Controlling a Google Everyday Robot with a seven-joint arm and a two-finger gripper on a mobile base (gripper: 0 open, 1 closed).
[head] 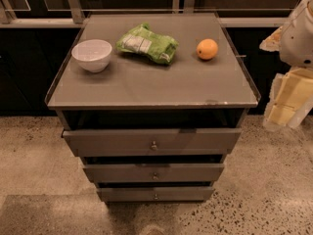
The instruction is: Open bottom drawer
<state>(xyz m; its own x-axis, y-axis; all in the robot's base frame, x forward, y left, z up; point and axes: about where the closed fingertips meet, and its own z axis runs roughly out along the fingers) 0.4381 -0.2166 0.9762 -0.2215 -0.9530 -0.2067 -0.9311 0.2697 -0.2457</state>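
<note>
Cabinet with three drawers, arm standing off at 3 o'clock.

Item: bottom drawer [186, 194], grey-brown, narrowest front, one small round knob [155, 196], at 6 o'clock of the view, lowest of three fronts and just above the speckled floor [34, 170], with a dark gap above it. Arm [299, 33]: white rounded housing at 2 o'clock, cream-yellow segments hanging below it toward 4 o'clock, beside the cabinet's right flank and well apart from every drawer front. The jaws are among those cream-yellow parts at the right edge; whether parted or closed cannot be told. Tabletop [161, 82] carries: white bowl [92, 55] at 10 o'clock, green bag [146, 44] at 12 o'clock, orange [207, 49] at 1 o'clock.
</note>
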